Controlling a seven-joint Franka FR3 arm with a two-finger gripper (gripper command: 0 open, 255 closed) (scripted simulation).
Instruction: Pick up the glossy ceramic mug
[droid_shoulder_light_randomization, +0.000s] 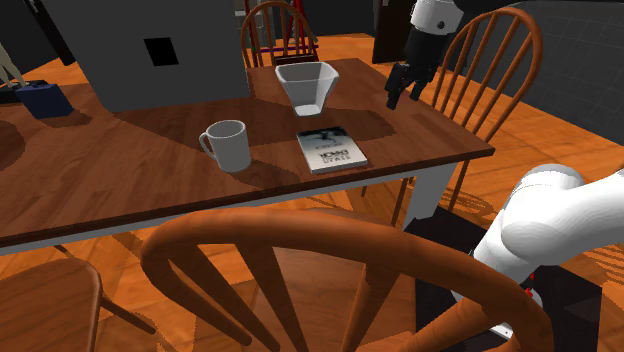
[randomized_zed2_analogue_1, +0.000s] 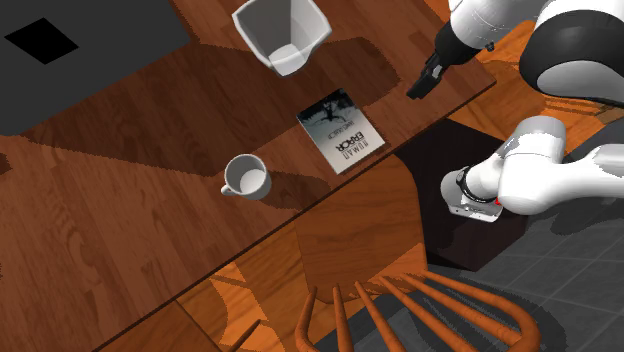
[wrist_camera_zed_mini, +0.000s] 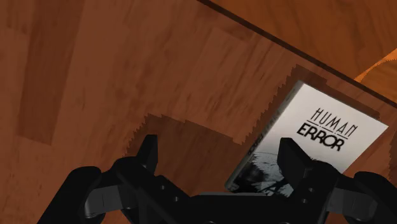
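Mug well apart from end effector; book between.

Glossy white arm here, fat rounded links, dark bands at the joints, a tiny red mark; blocky all-black two-finger gripper.
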